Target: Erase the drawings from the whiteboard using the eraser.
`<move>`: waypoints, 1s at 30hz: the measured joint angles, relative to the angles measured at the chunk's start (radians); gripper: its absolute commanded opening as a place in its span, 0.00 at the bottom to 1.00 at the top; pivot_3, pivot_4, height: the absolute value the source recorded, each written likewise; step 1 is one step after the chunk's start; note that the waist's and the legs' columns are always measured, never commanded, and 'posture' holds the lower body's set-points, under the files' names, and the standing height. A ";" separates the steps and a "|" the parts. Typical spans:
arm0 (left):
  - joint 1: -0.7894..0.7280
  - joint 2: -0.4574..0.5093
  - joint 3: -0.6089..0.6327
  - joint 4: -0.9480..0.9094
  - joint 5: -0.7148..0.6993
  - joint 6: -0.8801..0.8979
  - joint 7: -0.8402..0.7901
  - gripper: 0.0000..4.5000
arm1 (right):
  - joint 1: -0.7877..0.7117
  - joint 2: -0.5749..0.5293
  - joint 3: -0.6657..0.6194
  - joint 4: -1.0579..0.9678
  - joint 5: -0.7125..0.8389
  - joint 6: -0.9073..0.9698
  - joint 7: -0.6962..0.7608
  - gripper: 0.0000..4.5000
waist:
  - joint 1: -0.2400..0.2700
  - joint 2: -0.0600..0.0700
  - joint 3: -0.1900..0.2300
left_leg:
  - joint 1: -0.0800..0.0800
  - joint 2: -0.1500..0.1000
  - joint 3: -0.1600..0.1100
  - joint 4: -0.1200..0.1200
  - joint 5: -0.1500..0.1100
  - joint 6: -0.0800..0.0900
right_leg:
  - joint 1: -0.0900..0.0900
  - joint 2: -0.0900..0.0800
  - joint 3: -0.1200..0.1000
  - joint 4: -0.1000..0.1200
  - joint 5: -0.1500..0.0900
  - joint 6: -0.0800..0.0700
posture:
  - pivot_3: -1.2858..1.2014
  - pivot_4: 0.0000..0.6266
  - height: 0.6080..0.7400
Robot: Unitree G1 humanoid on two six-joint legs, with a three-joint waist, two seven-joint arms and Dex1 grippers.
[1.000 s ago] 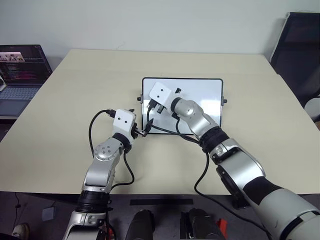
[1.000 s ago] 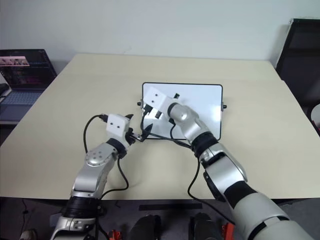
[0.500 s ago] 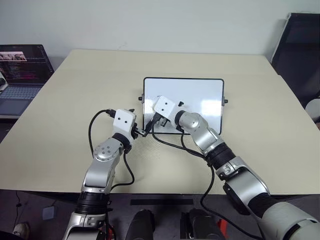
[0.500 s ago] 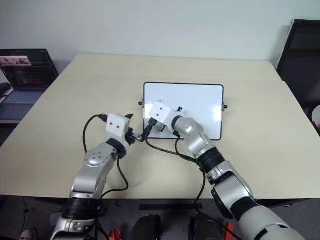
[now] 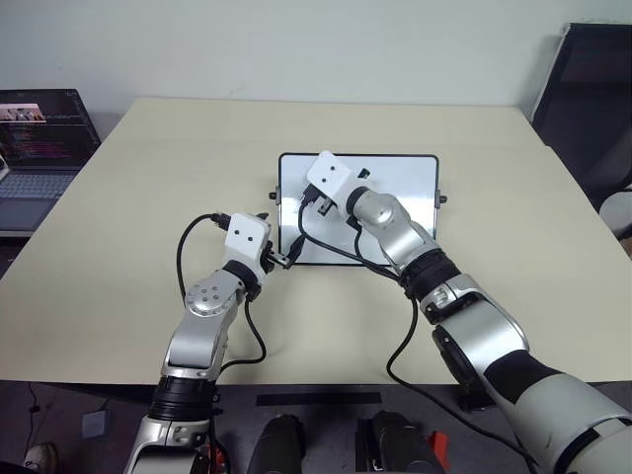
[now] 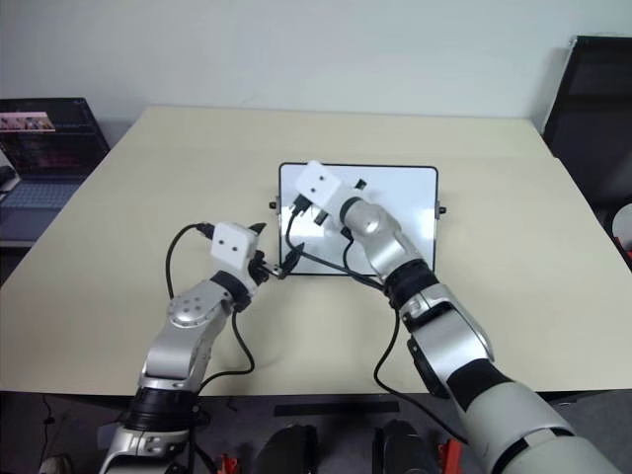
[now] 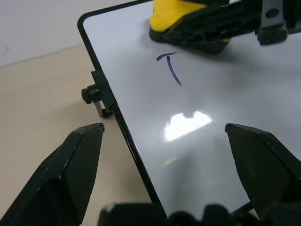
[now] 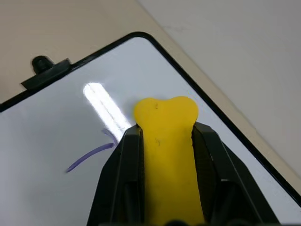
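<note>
1. The whiteboard (image 5: pixel 395 212) lies flat on a beige table (image 5: pixel 118 227), just past the table's middle, with a black knob (image 7: pixel 90 94) on its side edge.
2. The right gripper (image 8: pixel 165 136) is clamped on the yellow eraser (image 8: pixel 165 141), its two black fingers (image 8: pixel 123 169) pressing the block from either side so that the rounded yellow end sticks out beyond them.
3. In the head views that gripper sits over the board's upper left part, at about 10 o'clock from the board's centre, close to the far edge.
4. One drawn mark, a purple "T" (image 7: pixel 170 66), shows on the white surface just beside the eraser; in the left wrist view the eraser sits at about 12 o'clock from the letter.
5. Whether the eraser actually touches the board is hard to tell; it looks to be right at the surface.
6. The left gripper (image 7: pixel 164 155) stands with its fingers (image 7: pixel 70 165) wide apart, straddling the board's near left edge, one finger over the table and the other over the white surface; it holds nothing.
7. In the head views this gripper is at about 8 o'clock from the board's centre, at its near left corner.
8. A laptop (image 5: pixel 39 138) with a lit screen stands beyond the table's left edge, at about 9 o'clock from the board and well apart from it.
</note>
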 measured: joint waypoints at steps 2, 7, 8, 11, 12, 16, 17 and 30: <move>0.005 0.000 0.001 -0.001 0.000 0.002 0.001 1.00 | 0.022 0.003 0.018 -0.022 -0.003 0.003 0.025 0.24 | -0.001 0.000 0.000 | 0.000 0.000 0.000 0.000 0.000 0.000 | 0.000 0.000 0.000 0.000 0.000 0.000 | 0.52 0.24 1.00; 0.009 0.001 0.002 -0.004 0.000 0.013 0.007 1.00 | 0.118 0.004 0.087 -0.147 -0.014 0.061 0.125 0.24 | -0.002 0.000 0.000 | 0.000 0.000 -0.001 0.001 0.000 0.000 | 0.001 0.000 0.000 0.000 0.000 0.000 | 0.52 0.24 1.00; 0.008 0.001 0.002 -0.005 0.000 0.013 0.007 1.00 | 0.133 0.003 0.099 -0.171 -0.019 0.077 0.143 0.24 | -0.002 0.000 0.000 | 0.000 0.000 -0.001 0.001 0.000 0.000 | 0.001 0.000 -0.001 0.001 0.000 0.000 | 0.52 0.24 1.00; 0.009 0.002 0.003 -0.005 0.000 0.015 0.008 1.00 | 0.170 -0.011 0.117 -0.242 -0.027 0.128 0.198 0.24 | -0.001 0.000 0.000 | 0.000 0.000 -0.001 0.002 0.000 0.000 | 0.001 0.000 -0.001 0.001 0.000 0.000 | 0.52 0.24 1.00; 0.009 0.003 0.003 -0.005 0.000 0.015 0.009 1.00 | 0.177 -0.012 0.117 -0.257 -0.027 0.144 0.208 0.24 | -0.001 0.000 0.000 | 0.000 0.000 -0.001 0.002 0.000 0.000 | 0.001 0.000 -0.001 0.001 0.000 0.000 | 0.52 0.24 1.00; 0.007 0.003 0.003 -0.005 0.000 0.015 0.011 1.00 | 0.165 -0.013 0.099 -0.251 -0.015 0.152 0.180 0.24 | 0.001 0.000 0.000 | 0.000 0.000 -0.001 0.002 0.000 0.000 | 0.001 0.000 -0.001 0.001 0.000 0.000 | 0.52 0.24 1.00; 0.006 0.003 0.003 -0.005 0.000 0.014 0.012 1.00 | 0.151 -0.013 0.081 -0.236 -0.008 0.143 0.155 0.24 | 0.002 0.000 0.000 | 0.000 0.000 -0.001 0.002 0.000 0.000 | 0.001 0.000 -0.001 0.001 0.000 0.000 | 0.52 0.24 1.00; -0.006 0.003 0.002 -0.004 0.000 0.013 0.012 1.00 | 0.060 -0.040 0.024 -0.125 0.002 0.089 0.056 0.24 | 0.003 0.000 0.000 | 0.001 0.000 0.000 0.001 0.000 0.000 | 0.001 0.000 0.000 0.000 0.000 0.000 | 0.52 0.24 1.00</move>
